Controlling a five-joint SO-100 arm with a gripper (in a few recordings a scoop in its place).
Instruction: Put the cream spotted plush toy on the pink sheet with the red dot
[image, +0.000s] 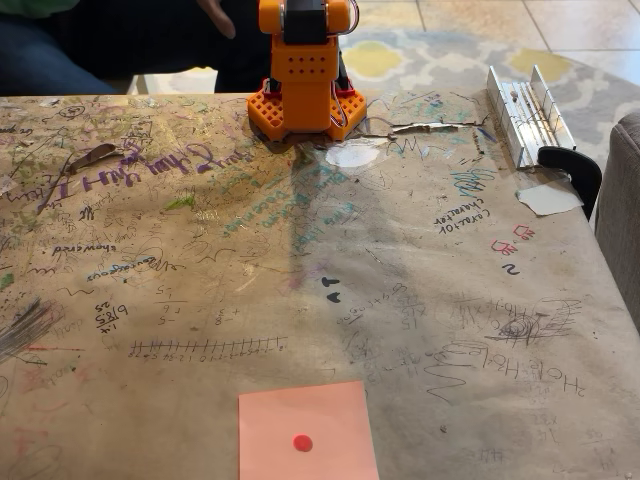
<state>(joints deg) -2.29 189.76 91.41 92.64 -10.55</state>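
Fixed view: pink sheet at the near edge, arm base at the far edge

Fixed view looks across a table (480, 330) covered in brown paper that is scribbled all over with pen marks, numbers and doodles. The sheet (307, 430) lies flat at the bottom edge of the picture, a little left of centre, its lower part cut off by the frame. A small red dot (302, 442) sits near its middle. Nothing rests on the sheet.

At the far edge of the table stands the orange arm base (303, 85), its upper part running out of the top of the picture. The fingers are beyond the frame, so I cannot tell whether they are spread or pressed together.

To the right of the base lies a metal hinged bracket (530, 112), with a black clamp (573, 170) just beside it at the table's right edge and a white scrap (549, 198) near that. A white patch (352, 154) lies just in front of the base. Behind the table a person in dark clothes (130, 40) sits, a hand (218, 15) showing near the top. A grey seat (620, 210) stands at the right edge.
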